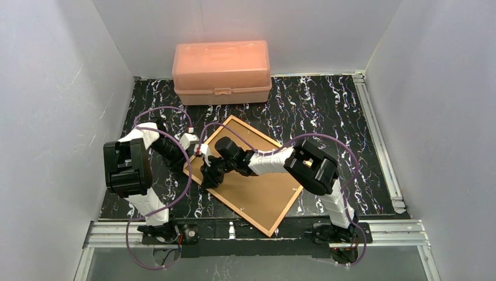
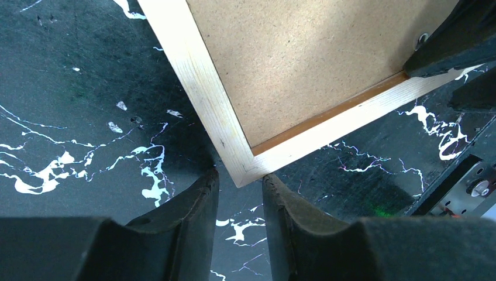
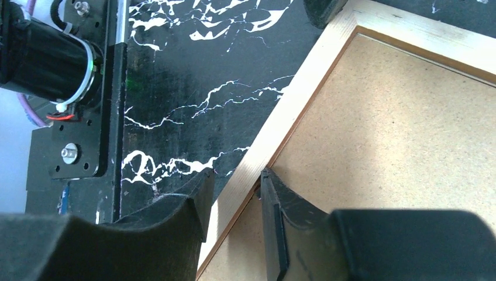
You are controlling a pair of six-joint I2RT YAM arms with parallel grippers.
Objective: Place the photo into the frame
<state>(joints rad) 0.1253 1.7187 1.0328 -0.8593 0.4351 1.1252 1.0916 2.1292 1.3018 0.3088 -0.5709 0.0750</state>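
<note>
- Task object: large rectangular picture frame with a thin orange-brown wooden border (image 1: 286, 212). It lies flat and back side up on the black white-veined marbled table (image 1: 327, 105), set at a diagonal. A plain brown fibreboard backing panel (image 1: 263, 196) fills its opening. Photo: not seen in any view.
- Left gripper (image 2: 240, 178): black fingers (image 2: 193, 211) are partly spread with a narrow gap. The pale bare-wood corner of the frame points straight into that gap, its tip just between the two fingertips. A dark sliver of table shows between the finger on the view's left and the wood. The other fingertip is just beside the corner edge; cannot tell if it touches. Nothing is lifted.
- Right gripper (image 3: 233, 178): fingers straddle the frame's wooden rail a little way along from that same corner. The outer finger (image 3: 187, 205) is over the table just beside the rail's outside edge, with dark table visible between them. The inner finger (image 3: 281, 205) is over the backing panel, its tip against or just at the rail's inner lip. The jaws are apart with the rail between them, and no firm pinch is visible.
- The two grippers sit near each other at the frame's left corner in the top view.
- Beyond both sets of fingers, at the far edge of the table, is a pink translucent plastic box with a closed lid (image 1: 221, 64), only a small gap from the frame's far corner.
</note>
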